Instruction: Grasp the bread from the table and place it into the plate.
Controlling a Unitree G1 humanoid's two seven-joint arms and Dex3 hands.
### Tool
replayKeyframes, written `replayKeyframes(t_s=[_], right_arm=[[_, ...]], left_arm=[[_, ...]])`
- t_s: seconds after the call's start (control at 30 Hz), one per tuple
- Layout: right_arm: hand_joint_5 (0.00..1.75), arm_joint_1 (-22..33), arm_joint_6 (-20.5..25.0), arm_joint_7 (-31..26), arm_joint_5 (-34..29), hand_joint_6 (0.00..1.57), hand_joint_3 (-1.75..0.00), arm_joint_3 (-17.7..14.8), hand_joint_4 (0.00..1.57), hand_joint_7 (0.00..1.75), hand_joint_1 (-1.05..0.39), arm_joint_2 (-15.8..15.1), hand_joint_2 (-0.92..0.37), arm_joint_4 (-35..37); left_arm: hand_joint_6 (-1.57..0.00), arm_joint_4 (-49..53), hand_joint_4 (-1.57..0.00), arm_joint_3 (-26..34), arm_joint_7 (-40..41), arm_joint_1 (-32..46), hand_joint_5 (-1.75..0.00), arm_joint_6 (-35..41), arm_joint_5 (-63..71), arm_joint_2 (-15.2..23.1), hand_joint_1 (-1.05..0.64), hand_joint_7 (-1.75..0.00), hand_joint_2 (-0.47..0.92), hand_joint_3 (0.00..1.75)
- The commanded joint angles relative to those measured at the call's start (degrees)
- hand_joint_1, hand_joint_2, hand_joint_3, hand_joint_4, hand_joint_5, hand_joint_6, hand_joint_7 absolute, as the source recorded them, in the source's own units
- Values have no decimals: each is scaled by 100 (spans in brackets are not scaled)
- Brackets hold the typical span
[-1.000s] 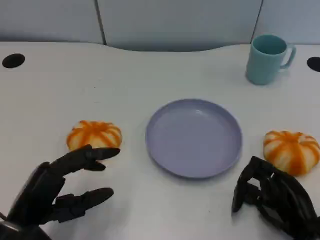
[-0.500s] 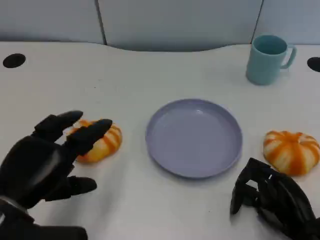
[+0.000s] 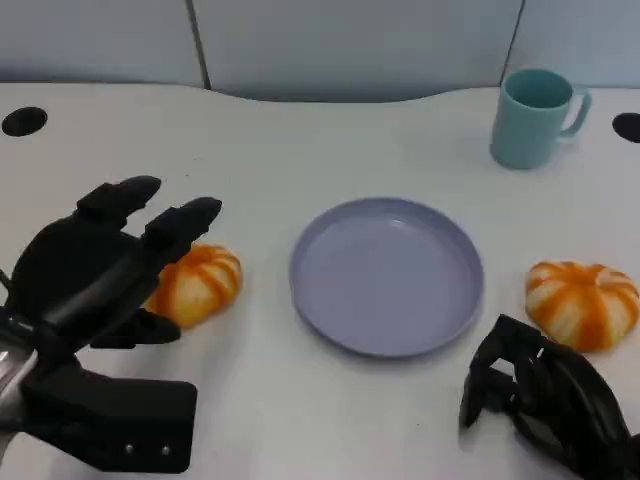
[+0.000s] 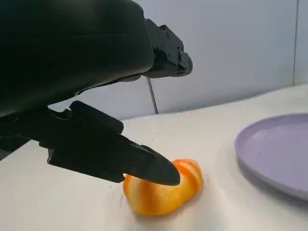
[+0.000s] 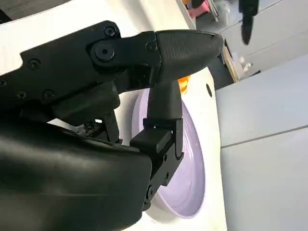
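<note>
Two orange-and-white striped breads lie on the white table. One bread [image 3: 198,284] lies left of the lavender plate [image 3: 387,275], the other bread [image 3: 583,303] right of it. My left hand [image 3: 100,268] hovers over the left bread with its fingers spread, covering its near-left part and holding nothing. In the left wrist view a fingertip [image 4: 156,169] hangs just above that bread [image 4: 166,192], with the plate [image 4: 276,154] beyond it. My right hand [image 3: 545,400] rests near the front edge, fingers curled in, just in front of the right bread. The plate [image 5: 190,159] holds nothing.
A teal mug [image 3: 535,117] stands at the back right. Black round holes [image 3: 22,121] mark the table's far corners. A grey partition wall runs along the back.
My left hand has moved forward over the left bread. The right hand, both breads and the plate have stayed put.
</note>
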Motion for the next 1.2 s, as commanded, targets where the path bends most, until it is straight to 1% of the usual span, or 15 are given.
replayKeyframes(t_s=[0.03,0.1,0.17,0.37,0.4,0.57,0.73,0.83,0.93,1.07,1.13,1.2], right_arm=[[175,94,136,17,97,56,-34,-64,64,153,-57,-45,-92,-42],[175,107,138,-49,58,56,-34,-47,65,153,-58,-54,-92,-91],[175,110,144,-110,39,57,-34,-41,65,154,-59,-48,-92,-117],[175,116,166,-183,42,59,-33,-29,67,153,-60,-38,-92,-145],[175,137,126,-166,14,59,-33,-16,67,152,-60,-66,-92,-165],[175,251,102,-157,-23,60,-34,1,67,151,-60,-106,-92,-339],[175,318,133,-203,-77,60,-35,19,67,150,-59,-116,-92,-462],[175,357,115,-176,-52,61,-35,18,67,150,-60,-108,-92,-493],[175,420,128,-144,-22,60,-34,15,67,149,-60,-117,-92,-560],[175,484,334,-151,56,60,-31,6,66,148,-60,-119,-92,-692],[175,504,327,-157,34,61,-31,4,66,147,-61,-119,-92,-727],[175,520,310,-149,25,61,-31,-3,66,147,-61,-125,-92,-753]], left_arm=[[-13,245,-6,-180,-281,-299,-14,145,-153,197,-61,0,87,1],[-7,436,-3,-344,-698,-571,-12,307,-195,241,-61,0,89,1],[-5,591,-2,-465,-906,-745,-11,404,-249,258,-62,0,89,1],[-9,732,-4,-621,-937,-873,-10,493,-364,302,-61,-1,88,0],[-9,882,-4,-691,-953,-932,-10,524,-375,259,-61,-1,88,0],[-3,1408,0,-989,-1051,-1233,-2,627,-417,196,-63,0,89,0],[0,1646,0,-1187,-1155,-1430,0,723,-478,206,-64,0,89,0],[0,2087,0,-1300,-1229,-1699,0,764,-643,7,-66,0,87,0],[0,2512,0,-1452,-1288,-2004,0,1008,-668,-224,-65,0,86,0],[0,2884,0,-1636,-1104,-2240,0,1114,-605,-377,-64,0,83,0],[0,3037,0,-1705,-999,-2333,0,1121,-587,-433,-64,0,83,0],[0,3303,0,-1778,-932,-2524,0,1180,-611,-575,-63,0,83,0]])
